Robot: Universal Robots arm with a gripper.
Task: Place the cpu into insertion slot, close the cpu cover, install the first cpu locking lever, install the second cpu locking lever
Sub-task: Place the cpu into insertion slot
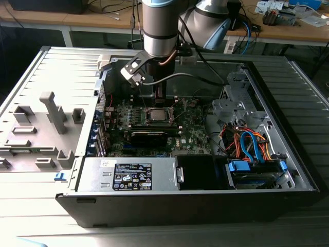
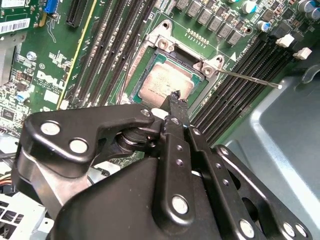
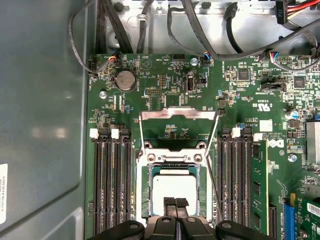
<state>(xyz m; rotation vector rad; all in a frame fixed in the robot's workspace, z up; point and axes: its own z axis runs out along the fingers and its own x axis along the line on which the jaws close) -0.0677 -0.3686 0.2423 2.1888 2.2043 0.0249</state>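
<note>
I have the tool (image 1: 160, 102) hanging straight down from the arm in the upper middle of the exterior view. It sits inside the open computer case (image 1: 205, 206), just over the green circuit board (image 1: 190, 136). In both wrist views its two black fingers (image 3: 169, 202) are pressed together tip to tip with nothing between them, so it is closed and carrying nothing. The cpu (image 3: 174, 186) lies flat in the insertion slot (image 3: 172, 158) with its silver-grey top facing up. The closed tips sit over one edge of the chip, and I cannot tell whether they touch it. In the first wrist view the cpu cover (image 3: 177, 114) stands raised off the slot, with green board visible through its window. In the second wrist view a thin locking lever (image 2: 250, 79) angles away from a corner of the slot, out over the memory slots (image 2: 235, 95). In the exterior view a labelled power supply (image 1: 133, 175) fills the lower middle, and orange and blue cables (image 1: 247, 144) bunch at the lower right.
</note>
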